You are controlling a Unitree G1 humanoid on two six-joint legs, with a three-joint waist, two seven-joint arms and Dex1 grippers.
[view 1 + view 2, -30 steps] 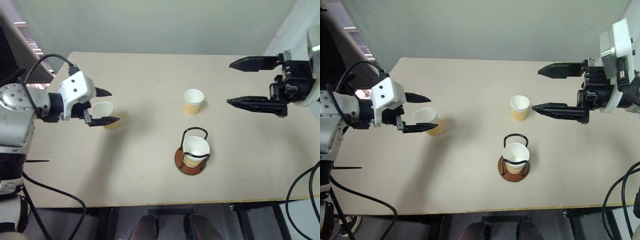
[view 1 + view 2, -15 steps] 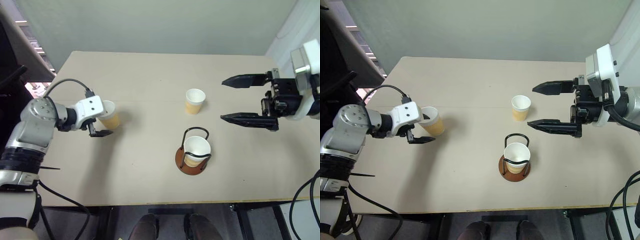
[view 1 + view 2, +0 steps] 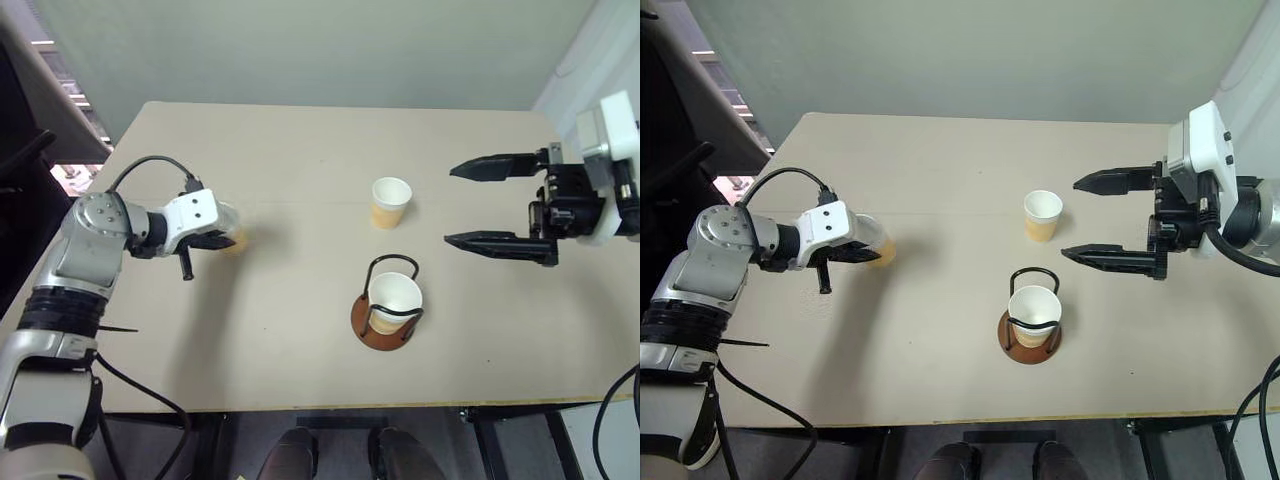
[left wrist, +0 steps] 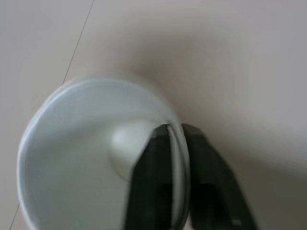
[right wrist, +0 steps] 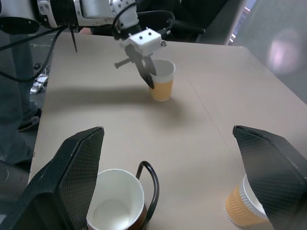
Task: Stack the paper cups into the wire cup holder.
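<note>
While one paper cup (image 3: 394, 297) sits inside the wire cup holder (image 3: 383, 318), another (image 3: 389, 201) stands loose. Left gripper (image 4: 176, 143), apart a second ago, now pinches the third cup's rim (image 4: 96, 153); right gripper (image 3: 468, 205) stays apart.

White-rimmed, tan-orange paper cups (image 3: 389, 201); reddish-brown, black-wired wire cup holder (image 3: 381, 327); beige table (image 3: 300, 330).

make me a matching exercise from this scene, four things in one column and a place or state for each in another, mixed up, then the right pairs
Things:
1. left hand
2. right hand
3. wire cup holder
4. free-standing cup

States or places:
A. stands alone on the table, nothing gripping it
B. open, jaws spread wide, holding nothing
C. has one paper cup seated inside it
D. shut on the rim of a cup at the table's left side, one finger inside, one outside

Pairs: 1-D, 2-B, 3-C, 4-A
</note>
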